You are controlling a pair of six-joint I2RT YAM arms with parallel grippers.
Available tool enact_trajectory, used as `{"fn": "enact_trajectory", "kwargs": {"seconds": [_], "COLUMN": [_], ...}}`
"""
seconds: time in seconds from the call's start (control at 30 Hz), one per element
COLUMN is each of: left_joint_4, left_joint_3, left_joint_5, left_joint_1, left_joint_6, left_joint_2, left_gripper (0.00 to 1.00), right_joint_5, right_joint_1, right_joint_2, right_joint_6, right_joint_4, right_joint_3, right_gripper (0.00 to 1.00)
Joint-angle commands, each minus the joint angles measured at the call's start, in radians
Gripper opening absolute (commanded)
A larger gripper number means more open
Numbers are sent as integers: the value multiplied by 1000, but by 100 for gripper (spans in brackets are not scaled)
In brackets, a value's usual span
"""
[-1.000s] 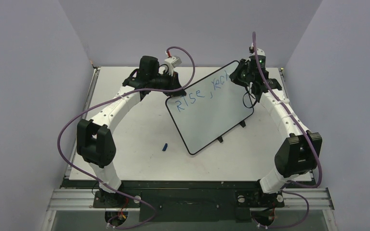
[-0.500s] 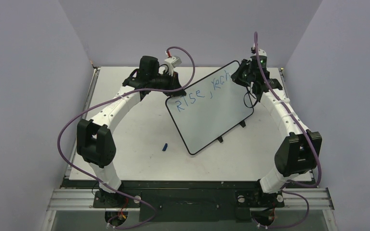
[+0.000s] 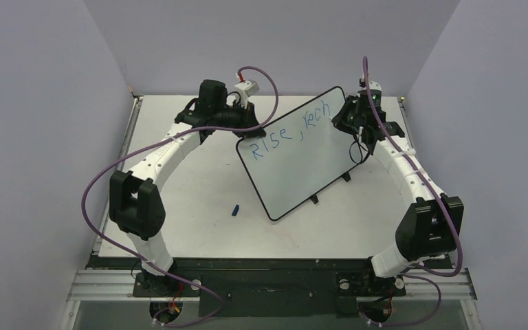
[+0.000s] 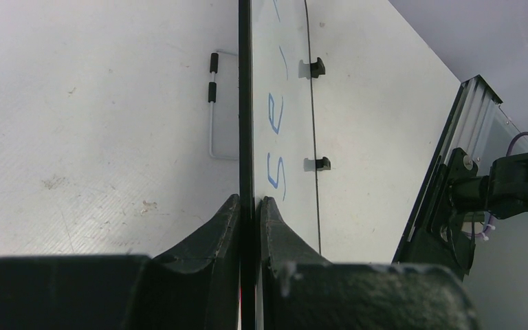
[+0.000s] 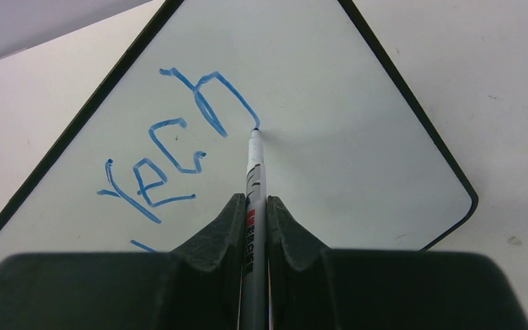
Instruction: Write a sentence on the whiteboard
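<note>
The whiteboard (image 3: 302, 161) stands tilted on the table, black-framed, with two small black feet on its lower right edge. Blue text on it (image 3: 285, 127) reads "Rise, Yech" in one line. My left gripper (image 3: 253, 130) is shut on the board's upper left corner; in the left wrist view (image 4: 249, 201) its jaws pinch the board's edge (image 4: 245, 103). My right gripper (image 3: 353, 118) is shut on a white marker (image 5: 254, 179), whose tip touches the board (image 5: 357, 151) at the end of the "h" (image 5: 213, 96).
A small blue marker cap (image 3: 235, 210) lies on the white table (image 3: 185, 206) left of the board's lower corner. Lilac walls close the table in on three sides. A wire stand (image 4: 213, 103) shows behind the board.
My right gripper has moved slightly down the board with the marker, uncovering the finished "h" of "Yech". The left arm and board have not moved.
</note>
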State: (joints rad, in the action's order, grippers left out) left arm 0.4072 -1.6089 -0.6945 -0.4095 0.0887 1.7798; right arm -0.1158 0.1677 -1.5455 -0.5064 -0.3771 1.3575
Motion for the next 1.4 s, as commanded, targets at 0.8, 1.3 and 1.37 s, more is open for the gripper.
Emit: {"fn": "enact_trajectory", "kwargs": {"seconds": [0.8, 1.3, 1.37], "left_joint_4": [-98, -116, -116], "left_joint_3": [31, 46, 46], "left_joint_5": [23, 34, 34], "left_joint_1": [-8, -7, -7], "left_joint_6": [-84, -82, -81], "left_joint_2": [-100, -113, -115], "left_gripper": [0, 0, 0], "right_joint_5": [59, 99, 105], "right_joint_1": [222, 351, 368], "right_joint_2": [454, 593, 599], "right_joint_6": [68, 85, 84], "right_joint_4": [-93, -61, -52], "right_joint_3": [-198, -360, -376], "right_gripper": [0, 0, 0]}}
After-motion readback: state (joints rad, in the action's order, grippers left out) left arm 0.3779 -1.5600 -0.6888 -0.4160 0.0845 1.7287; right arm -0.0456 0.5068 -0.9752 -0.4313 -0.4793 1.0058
